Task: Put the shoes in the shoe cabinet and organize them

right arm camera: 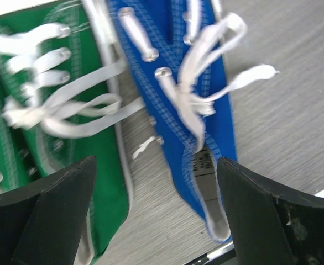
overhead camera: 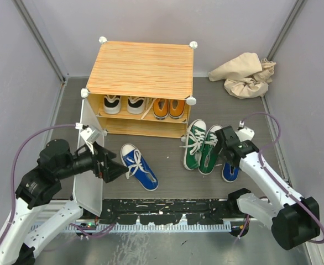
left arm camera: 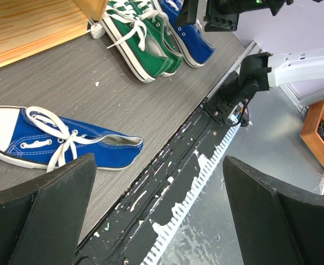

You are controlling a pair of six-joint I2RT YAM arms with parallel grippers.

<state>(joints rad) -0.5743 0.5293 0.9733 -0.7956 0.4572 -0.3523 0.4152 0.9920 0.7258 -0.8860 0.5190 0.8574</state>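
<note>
The shoe cabinet (overhead camera: 140,69) stood toward the back of the surface (overhead camera: 167,160), with its white door (overhead camera: 89,176) swung open at the front left corner. On its shelf sat the white-and-black pair (overhead camera: 123,104) at the left and the orange pair (overhead camera: 169,108) just beside it at the right. The green pair (overhead camera: 200,146) lay side by side on the surface in front of the cabinet's right corner. The right blue shoe (right arm camera: 189,110) lay close against the green pair's outer side, laces up. The right hand (right arm camera: 155,165) hovered directly over that shoe with its fingers spread wide, gripping nothing. The left blue shoe (overhead camera: 139,167) lay alone in front of the cabinet, well apart from its mate, its white toe cap pointing toward the shelf. Just to its left, by the open door, the left hand (left arm camera: 159,165) was held wide and empty. A crumpled beige cloth (overhead camera: 245,74) sat in the far right corner.
</note>
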